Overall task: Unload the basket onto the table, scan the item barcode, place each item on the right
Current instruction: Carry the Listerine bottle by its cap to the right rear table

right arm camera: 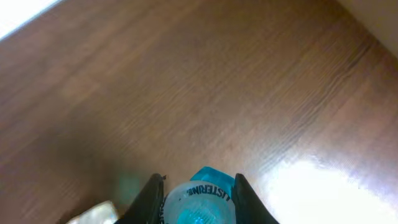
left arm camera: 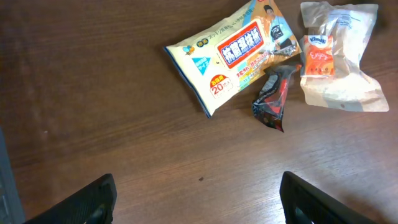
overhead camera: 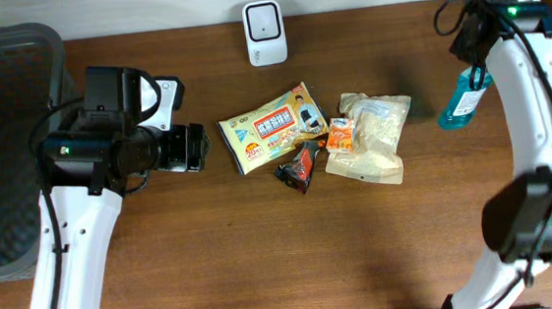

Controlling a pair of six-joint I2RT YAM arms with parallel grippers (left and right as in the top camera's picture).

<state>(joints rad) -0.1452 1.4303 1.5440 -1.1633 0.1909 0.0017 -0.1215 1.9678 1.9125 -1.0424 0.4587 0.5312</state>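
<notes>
Bottle [right arm camera: 199,206] of clear teal plastic sits clamped in right tool [right arm camera: 196,190]; left tool [left arm camera: 199,199] spread wide above grained wooden table [left arm camera: 93,93].

Even, moderately bright light from above; soft shadows on the table [overhead camera: 263,244]. Right wrist view: white glare at 5 o'clock, blown-out corner at 11, bottle [right arm camera: 199,202] at 6 sharp. Left wrist view sharp, left gripper [left arm camera: 198,205] fingers dark
</notes>
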